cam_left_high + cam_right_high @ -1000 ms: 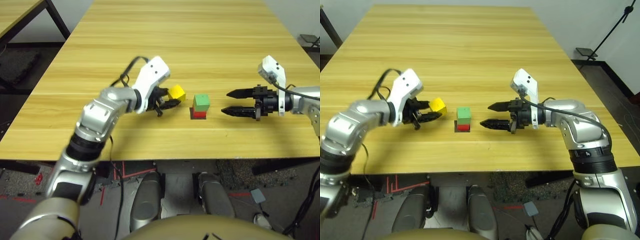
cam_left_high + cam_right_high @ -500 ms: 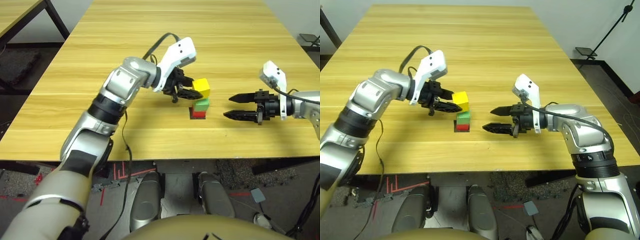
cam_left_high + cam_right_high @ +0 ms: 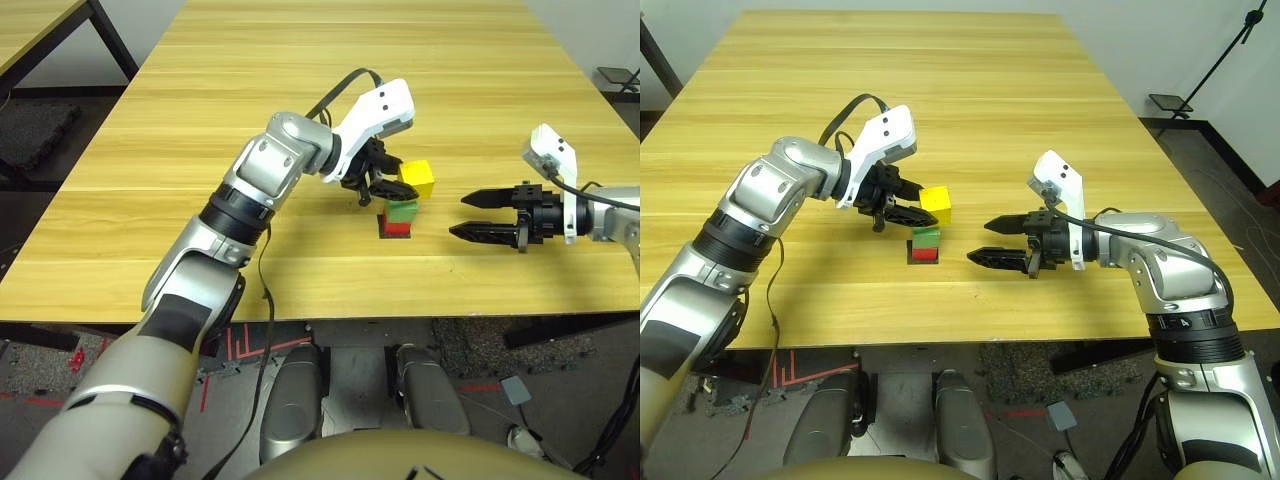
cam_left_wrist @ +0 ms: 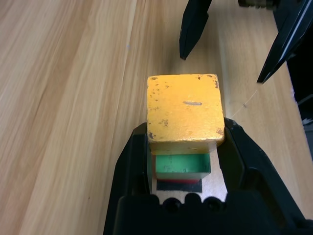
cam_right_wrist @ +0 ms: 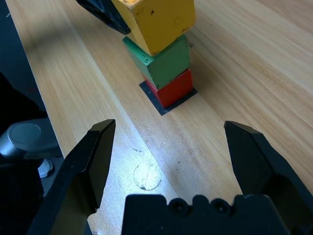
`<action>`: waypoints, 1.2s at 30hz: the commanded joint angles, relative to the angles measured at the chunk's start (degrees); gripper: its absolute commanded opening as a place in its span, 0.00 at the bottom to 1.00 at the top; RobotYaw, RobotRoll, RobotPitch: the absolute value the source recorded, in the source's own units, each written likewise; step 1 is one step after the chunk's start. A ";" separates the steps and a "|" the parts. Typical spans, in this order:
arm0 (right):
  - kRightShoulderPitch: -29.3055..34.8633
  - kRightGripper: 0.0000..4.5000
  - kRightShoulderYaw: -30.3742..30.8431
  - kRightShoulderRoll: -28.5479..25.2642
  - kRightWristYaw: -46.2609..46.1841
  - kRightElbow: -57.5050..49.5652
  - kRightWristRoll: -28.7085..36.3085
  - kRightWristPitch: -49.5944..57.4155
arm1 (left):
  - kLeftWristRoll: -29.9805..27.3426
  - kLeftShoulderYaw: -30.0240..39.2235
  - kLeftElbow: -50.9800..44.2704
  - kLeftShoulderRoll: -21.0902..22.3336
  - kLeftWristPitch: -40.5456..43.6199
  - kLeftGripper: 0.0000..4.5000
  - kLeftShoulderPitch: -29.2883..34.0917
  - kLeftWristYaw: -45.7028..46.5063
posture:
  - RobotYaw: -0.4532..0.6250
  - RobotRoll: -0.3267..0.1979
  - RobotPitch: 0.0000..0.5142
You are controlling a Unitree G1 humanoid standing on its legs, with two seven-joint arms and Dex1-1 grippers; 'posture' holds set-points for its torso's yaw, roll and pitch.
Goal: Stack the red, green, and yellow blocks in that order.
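Note:
The red block (image 3: 399,229) sits on a flat black square patch (image 5: 155,101) with the green block (image 3: 403,210) stacked on it. My left gripper (image 3: 397,186) is shut on the yellow block (image 3: 416,179) and holds it just over the green block, shifted a little toward the right and far side. I cannot tell whether yellow touches green. In the left wrist view the yellow block (image 4: 185,112) sits between the black fingers (image 4: 134,161), with the green block (image 4: 182,164) below it. My right gripper (image 3: 458,216) stands open to the right of the stack, pointing at it.
The wooden table (image 3: 300,80) stretches wide behind and to both sides of the stack. Its front edge (image 3: 320,318) runs close below the blocks. A second table corner (image 3: 40,30) shows at far left, beyond a gap.
My left arm has lifted the yellow block from the table left of the stack and carried it rightward to above the green block. The right gripper has drawn back slightly, still open.

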 commanded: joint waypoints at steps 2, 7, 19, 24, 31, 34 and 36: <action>0.20 1.00 -0.01 -0.01 -0.38 -0.66 0.89 0.14 | 0.98 -0.68 0.65 0.19 -0.83 0.45 0.69 -0.84 | 0.47 0.43 0.16; 0.07 1.00 0.17 -0.07 -0.38 -0.54 1.01 0.12 | 1.47 -0.71 0.23 0.37 -1.08 0.45 1.08 -1.43 | 0.47 0.43 0.16; -0.40 1.00 0.22 0.15 -0.59 -0.23 1.01 0.19 | 2.12 -1.11 0.37 0.18 -2.13 0.45 1.63 -2.06 | 0.47 0.42 0.17; -0.43 1.00 0.17 0.16 -0.62 0.07 0.91 -0.03 | 2.98 -1.57 0.88 0.15 -2.80 0.45 2.01 -2.58 | 0.47 0.42 0.17; -0.13 1.00 -0.10 0.25 -0.47 0.33 0.99 -0.56 | 2.99 -0.30 -0.18 0.16 -3.66 0.90 2.44 -2.02 | 0.48 0.41 0.15; -0.25 1.00 -0.89 -0.21 0.46 0.83 1.47 -1.24 | -0.88 5.83 -5.61 -1.01 0.47 0.99 2.58 1.57 | 0.49 0.41 0.14; -0.81 1.00 -2.17 -0.73 0.81 1.74 2.15 -1.42 | -4.21 11.94 -10.92 -2.27 5.18 0.99 3.13 6.33 | 0.50 0.40 0.13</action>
